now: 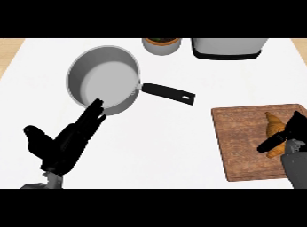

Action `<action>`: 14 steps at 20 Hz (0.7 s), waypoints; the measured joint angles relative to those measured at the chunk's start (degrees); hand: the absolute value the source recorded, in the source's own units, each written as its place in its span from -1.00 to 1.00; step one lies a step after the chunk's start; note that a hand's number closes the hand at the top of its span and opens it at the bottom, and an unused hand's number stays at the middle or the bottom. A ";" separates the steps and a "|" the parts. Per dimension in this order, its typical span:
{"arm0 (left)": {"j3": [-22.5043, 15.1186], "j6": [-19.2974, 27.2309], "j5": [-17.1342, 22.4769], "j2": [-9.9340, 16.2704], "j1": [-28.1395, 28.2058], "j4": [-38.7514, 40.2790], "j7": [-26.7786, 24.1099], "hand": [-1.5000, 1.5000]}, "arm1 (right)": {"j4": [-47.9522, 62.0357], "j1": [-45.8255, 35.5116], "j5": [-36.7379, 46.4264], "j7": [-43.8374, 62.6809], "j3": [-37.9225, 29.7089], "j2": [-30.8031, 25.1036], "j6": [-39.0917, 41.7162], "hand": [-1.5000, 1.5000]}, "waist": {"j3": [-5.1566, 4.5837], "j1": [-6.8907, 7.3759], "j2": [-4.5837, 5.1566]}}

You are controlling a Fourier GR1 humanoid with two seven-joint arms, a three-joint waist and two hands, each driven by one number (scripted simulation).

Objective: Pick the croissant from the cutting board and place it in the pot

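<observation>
At your far left, the black left hand point(63, 144) rests open, fingers straight and together, tips just at the near rim of the round grey metal pot point(104, 80), whose black handle point(169, 92) angles toward the right. Behind the pot you see a small grey planter point(161, 46), then a grey-and-black appliance point(228, 48) at the back edge of the white counter point(163, 142). At your right lies the brown wooden cutting board point(244, 137); on it the golden-brown croissant point(274, 133), with the black right hand point(297, 131) over it, thumb and fingers still open.
</observation>
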 measured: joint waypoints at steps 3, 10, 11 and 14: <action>0.30 -0.15 -1.05 -1.01 -0.32 0.31 -0.16 0.00 | 1.34 -0.69 0.67 -0.73 -0.96 1.28 -0.49 1.00 | 0.01 0.01 -0.05; 1.07 -1.19 -1.91 -2.03 0.37 -0.80 1.73 0.00 | 5.16 -2.32 0.21 -7.29 -2.29 1.41 -1.49 1.00 | -0.19 0.01 0.00; 1.23 -1.04 -1.94 -2.27 0.28 -1.22 2.52 0.00 | 5.75 -2.34 0.93 -7.92 -2.10 1.61 -2.31 1.00 | -0.27 -0.01 -0.02; 2.10 -1.98 -1.81 -2.05 0.35 -0.34 2.03 0.00 | 3.83 -1.22 2.24 -9.34 0.48 3.32 -2.61 1.00 | -0.54 -0.26 -0.19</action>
